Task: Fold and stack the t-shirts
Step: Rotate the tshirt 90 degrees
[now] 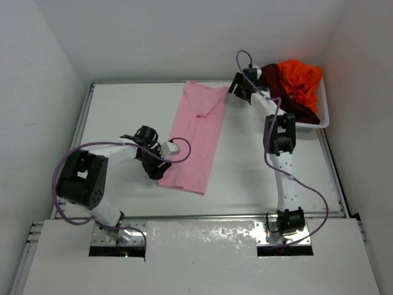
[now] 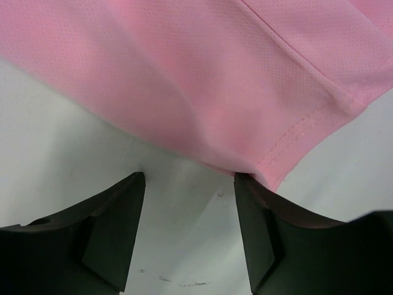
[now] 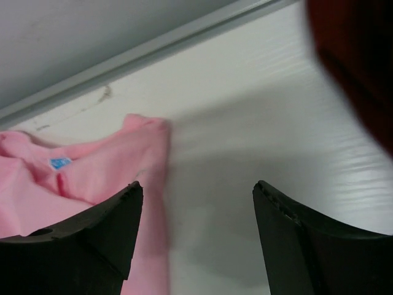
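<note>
The light pink t-shirt (image 1: 196, 138) lies flat in the middle of the counter (image 1: 123, 110) as a long narrow strip, its collar end toward the far edge and its hem toward the arms' bases. It looks already folded lengthwise, so we judge a crosswise fold to be the likely next step. At the near left corner of the shirt's hem sits the left claw (image 1: 156, 171). Its wrist view shows the jaws standing apart with only bare counter between them and the stitched hem just touching the tip of one finger (image 2: 258, 203), so it holds nothing. That placement makes sense to us: a corner is where a thin layer of cloth can be pinched up off a flat surface. At the shirt's far right corner, beside the collar, hangs the right claw (image 1: 237, 86), likewise wide open and empty. It straddles bare counter, with the pink shoulder and a small blue neck label (image 3: 60, 163) just beside one of its fingers. With one claw at each end of the shirt, the arms look set to bring the two ends together. Farther right of the shirt's collar end, the dark maroon t-shirt (image 1: 288, 101) and the bright orange t-shirt (image 1: 299, 77) lie bunched and unfolded in a white basket (image 1: 323, 117), so we judge that the stack is not yet begun.
</note>
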Available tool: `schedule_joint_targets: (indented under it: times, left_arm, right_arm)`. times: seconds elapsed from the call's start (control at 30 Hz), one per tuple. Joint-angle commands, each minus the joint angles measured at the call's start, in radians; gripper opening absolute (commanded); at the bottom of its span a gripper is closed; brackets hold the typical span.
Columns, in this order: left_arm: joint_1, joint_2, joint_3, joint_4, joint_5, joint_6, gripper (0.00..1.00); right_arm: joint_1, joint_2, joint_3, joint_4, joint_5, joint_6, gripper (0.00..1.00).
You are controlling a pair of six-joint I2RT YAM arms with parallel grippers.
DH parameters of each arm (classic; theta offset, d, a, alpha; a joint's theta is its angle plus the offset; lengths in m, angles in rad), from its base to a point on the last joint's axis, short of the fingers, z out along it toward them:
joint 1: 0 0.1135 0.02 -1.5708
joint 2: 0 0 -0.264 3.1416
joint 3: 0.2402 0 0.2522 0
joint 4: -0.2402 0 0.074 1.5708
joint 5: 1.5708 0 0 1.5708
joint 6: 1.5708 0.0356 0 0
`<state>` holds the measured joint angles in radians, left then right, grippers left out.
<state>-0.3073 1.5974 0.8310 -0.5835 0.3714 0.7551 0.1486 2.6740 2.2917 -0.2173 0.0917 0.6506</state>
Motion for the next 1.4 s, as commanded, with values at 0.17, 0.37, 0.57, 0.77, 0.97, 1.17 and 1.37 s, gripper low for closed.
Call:
schedule_joint_targets:
  times: [0.17, 0.37, 0.57, 0.77, 0.97, 1.17, 1.37]
  left_arm:
    - [0.023, -0.143, -0.043, -0.17, -0.012, 0.0, 0.6]
    - [0.252, -0.254, 0.054, -0.22, -0.046, -0.037, 0.66]
    - [0.263, -0.36, 0.059, -0.02, -0.144, -0.117, 0.64]
    - [0.258, -0.326, 0.056, 0.088, -0.146, -0.118, 0.61]
    - [0.255, -0.425, -0.075, 0.128, -0.069, -0.108, 0.61]
    - [0.217, -0.487, -0.118, 0.108, -0.057, -0.12, 0.61]
    - [0.189, -0.522, -0.136, 0.106, -0.058, -0.143, 0.62]
  right_arm:
    - [0.031, -0.363, -0.263, -0.031, -0.101, -0.15, 0.71]
    - [0.123, -0.757, -0.81, 0.041, -0.128, -0.11, 0.68]
    - [0.281, -1.151, -1.407, 0.052, -0.139, 0.01, 0.6]
    - [0.491, -1.318, -1.774, 0.211, -0.118, 0.288, 0.49]
    - [0.598, -1.369, -1.931, 0.358, -0.056, 0.431, 0.53]
    - [0.675, -1.251, -1.861, 0.329, -0.079, 0.438, 0.53]
    - [0.698, -1.16, -1.888, 0.456, -0.122, 0.494, 0.44]
